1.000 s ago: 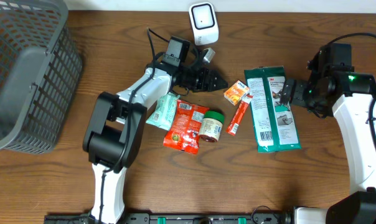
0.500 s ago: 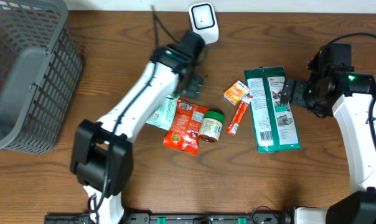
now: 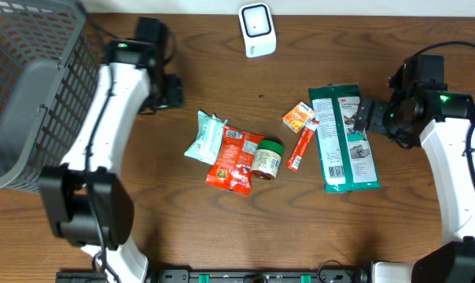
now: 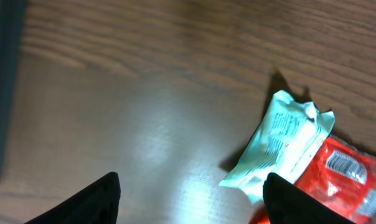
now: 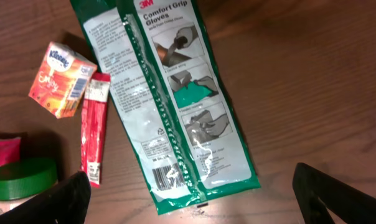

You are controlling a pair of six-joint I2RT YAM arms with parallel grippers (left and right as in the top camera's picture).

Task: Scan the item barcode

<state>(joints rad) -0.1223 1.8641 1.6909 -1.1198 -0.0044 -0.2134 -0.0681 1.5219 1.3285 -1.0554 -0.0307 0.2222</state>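
The white barcode scanner (image 3: 255,29) stands at the table's back middle. Loose items lie in the middle: a mint-green packet (image 3: 205,137) (image 4: 281,146), a red packet (image 3: 235,159) (image 4: 347,177), a green-lidded jar (image 3: 267,157) (image 5: 20,177), an orange Kleenex box (image 3: 299,116) (image 5: 62,79), a red stick (image 3: 303,147) (image 5: 93,127) and a green glove pack (image 3: 344,137) (image 5: 166,93). My left gripper (image 3: 171,90) (image 4: 191,202) is open and empty, to the back left of the mint packet. My right gripper (image 3: 363,116) (image 5: 197,196) hangs open over the glove pack's right side.
A grey mesh basket (image 3: 33,94) fills the left back corner, close to the left arm. Bare brown wood lies between the basket and the items, and along the front of the table.
The left arm has swung from in front of the scanner to the left, towards the basket, with nothing in its jaws. The right arm and the items have not moved.
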